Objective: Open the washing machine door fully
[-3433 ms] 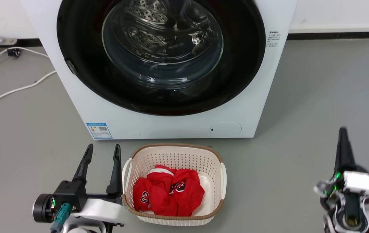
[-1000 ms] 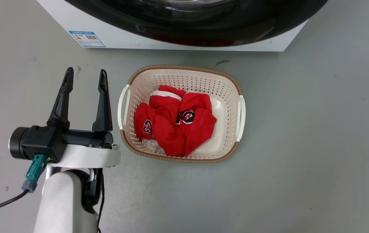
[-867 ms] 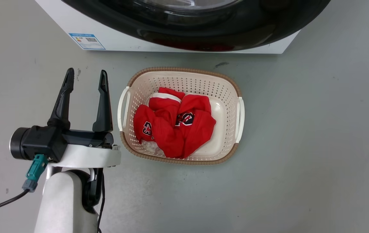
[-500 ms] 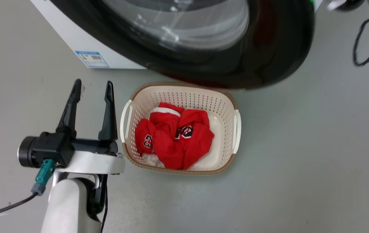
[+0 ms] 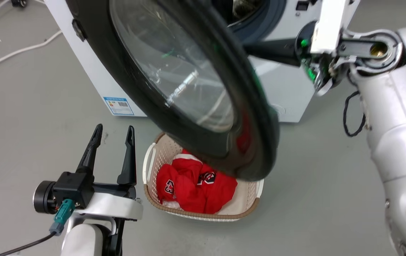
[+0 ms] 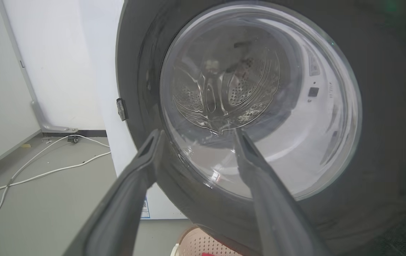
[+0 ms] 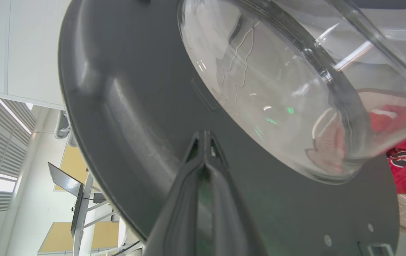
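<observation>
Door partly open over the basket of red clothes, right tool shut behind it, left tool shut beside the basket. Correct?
Not quite: the left tool is open, fingers spread apart beside the basket, as the head view shows. The rest holds: the washing machine door stands partly open over the red clothes, and the right tool is shut behind it.

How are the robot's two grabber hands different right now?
The left gripper is open, with its two fingers spread apart. The right gripper is shut, with its fingers pressed together. The left gripper hangs low beside the laundry basket, holding nothing. The right gripper is raised, and its tips point at the grey inner side of the washing machine door. Both have two long dark fingers on a pale arm.
</observation>
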Tool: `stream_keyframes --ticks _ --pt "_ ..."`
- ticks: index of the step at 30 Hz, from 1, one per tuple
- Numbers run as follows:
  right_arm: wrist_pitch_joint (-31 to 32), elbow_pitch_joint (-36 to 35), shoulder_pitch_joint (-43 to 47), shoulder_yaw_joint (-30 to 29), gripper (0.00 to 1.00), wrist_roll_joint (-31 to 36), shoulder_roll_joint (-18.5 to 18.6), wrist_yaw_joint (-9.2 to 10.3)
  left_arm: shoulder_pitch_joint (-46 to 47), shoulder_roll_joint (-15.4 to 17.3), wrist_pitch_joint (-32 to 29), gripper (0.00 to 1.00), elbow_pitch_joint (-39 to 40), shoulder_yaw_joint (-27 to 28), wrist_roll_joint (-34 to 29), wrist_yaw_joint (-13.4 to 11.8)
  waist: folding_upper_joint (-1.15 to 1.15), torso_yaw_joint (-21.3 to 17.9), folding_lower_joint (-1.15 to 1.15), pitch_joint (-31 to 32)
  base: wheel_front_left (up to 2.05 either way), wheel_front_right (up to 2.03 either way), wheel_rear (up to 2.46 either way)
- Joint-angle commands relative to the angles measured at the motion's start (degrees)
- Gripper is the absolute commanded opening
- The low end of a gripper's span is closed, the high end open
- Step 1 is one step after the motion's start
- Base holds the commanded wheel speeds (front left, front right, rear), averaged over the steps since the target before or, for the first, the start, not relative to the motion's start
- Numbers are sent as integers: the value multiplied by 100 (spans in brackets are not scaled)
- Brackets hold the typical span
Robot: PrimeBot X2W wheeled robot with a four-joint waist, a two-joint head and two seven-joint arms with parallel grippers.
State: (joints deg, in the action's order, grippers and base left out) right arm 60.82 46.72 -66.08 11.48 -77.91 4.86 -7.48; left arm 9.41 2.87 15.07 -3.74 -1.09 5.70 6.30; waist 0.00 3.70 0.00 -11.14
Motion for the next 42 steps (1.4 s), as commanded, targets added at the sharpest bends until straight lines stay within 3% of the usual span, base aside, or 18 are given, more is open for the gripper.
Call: stream_keyframes --ticks 1,11,20,26,32,34,35,36,42 --pt "143 -209 265 108 0 -37 -113 -2 -100 1 15 100 20 21 6 -40 0 56 0 157 0 0 0" --pt "313 -1084 1060 603 0 -390 -220 -2 -202 0 15 100 -2 -37 -31 -65 0 109 0 302 0 0 0" --pt "-233 -1690 1424 1495 0 -1015 -209 -2 -192 0 15 100 -31 -77 19 -85 0 103 0 325 0 0 0" --pt "-1245 -1857 1681 1411 0 -1170 -199 -2 -243 0 15 100 -27 -52 34 -107 0 32 0 365 0 0 0" --pt "-2822 -2045 2320 779 0 -1115 -176 -2 -316 0 15 100 12 -9 45 -130 0 -93 0 410 0 0 0" --pt "-3434 -2127 2615 490 46 -1048 -143 -2 -332 0 15 100 15 4 33 -136 0 -132 0 434 0 0 0" --pt "-3733 -2157 2768 370 94 -952 -101 -2 -337 1 15 100 17 19 27 -140 0 -156 0 446 0 0 0" --pt "-3988 -2231 2937 302 100 -848 -48 -2 -338 0 15 100 19 23 23 -138 0 -169 0 452 0 0 0" --pt "-5409 -2616 4131 -169 100 -430 68 -2 -433 0 15 100 2 68 11 -136 0 -241 0 575 0 0 0"
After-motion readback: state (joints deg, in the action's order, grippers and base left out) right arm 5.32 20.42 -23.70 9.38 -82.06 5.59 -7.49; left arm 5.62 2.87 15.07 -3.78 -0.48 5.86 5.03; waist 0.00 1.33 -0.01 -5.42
